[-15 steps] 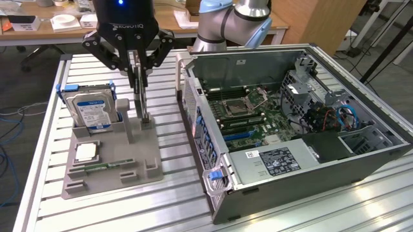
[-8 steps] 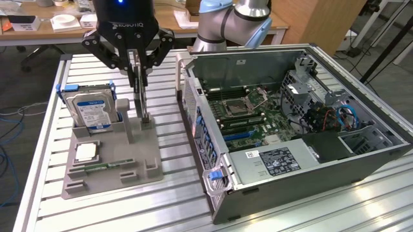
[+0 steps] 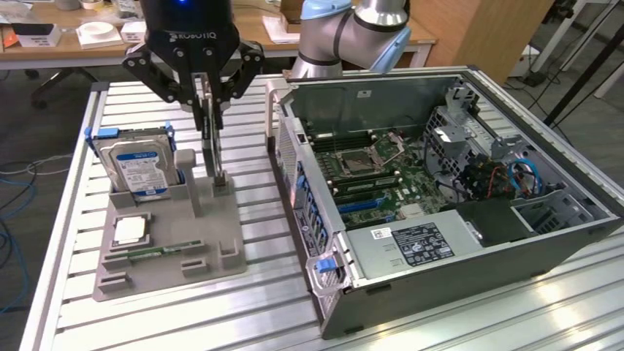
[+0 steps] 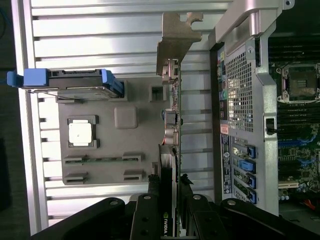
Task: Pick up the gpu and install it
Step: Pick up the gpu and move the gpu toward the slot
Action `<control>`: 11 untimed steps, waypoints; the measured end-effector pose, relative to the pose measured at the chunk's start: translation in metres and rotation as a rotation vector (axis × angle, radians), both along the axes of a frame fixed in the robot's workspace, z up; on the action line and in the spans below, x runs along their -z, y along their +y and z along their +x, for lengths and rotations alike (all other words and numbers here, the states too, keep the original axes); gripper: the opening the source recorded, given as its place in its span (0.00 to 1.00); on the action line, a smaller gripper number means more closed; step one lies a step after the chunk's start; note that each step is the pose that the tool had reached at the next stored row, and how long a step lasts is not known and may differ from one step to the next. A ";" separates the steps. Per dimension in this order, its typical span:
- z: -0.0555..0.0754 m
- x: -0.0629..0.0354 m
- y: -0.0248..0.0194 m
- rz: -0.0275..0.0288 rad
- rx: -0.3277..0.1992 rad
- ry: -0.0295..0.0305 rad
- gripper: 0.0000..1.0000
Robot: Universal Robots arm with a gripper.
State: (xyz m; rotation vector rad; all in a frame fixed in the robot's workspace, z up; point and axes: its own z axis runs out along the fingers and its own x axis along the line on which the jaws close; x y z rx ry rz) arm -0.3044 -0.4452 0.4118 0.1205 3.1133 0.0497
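Wrist view has the gripper (image 4: pixel 170 184) pinching the gpu (image 4: pixel 172 120) by its upper edge, probably to keep it upright, matching its slot in the grey fixture (image 4: pixel 100 142) directly below.

The exterior view stands off the arm, high and at a middle distance. It looks obliquely down across the slatted table (image 3: pixel 244 307), with the gripper (image 3: pixel 210 110) near its upper edge, the grey holder (image 3: pixel 185 227) beneath the jaws and the open computer case (image 3: pixel 546 248) beside them. The wrist view sits close behind the jaws and faces straight down along them, past the gpu (image 4: pixel 172 115) held edge-on between them. Both views share the holder, the hard drive (image 3: pixel 142 164), the case's ported rear wall and the table.
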 end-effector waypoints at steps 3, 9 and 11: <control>0.000 -0.0007 0.0000 -0.0001 0.000 0.0001 0.26; 0.000 -0.0024 0.0000 -0.0001 0.000 0.0001 0.26; 0.000 -0.0034 0.0000 0.0000 0.000 0.0000 0.26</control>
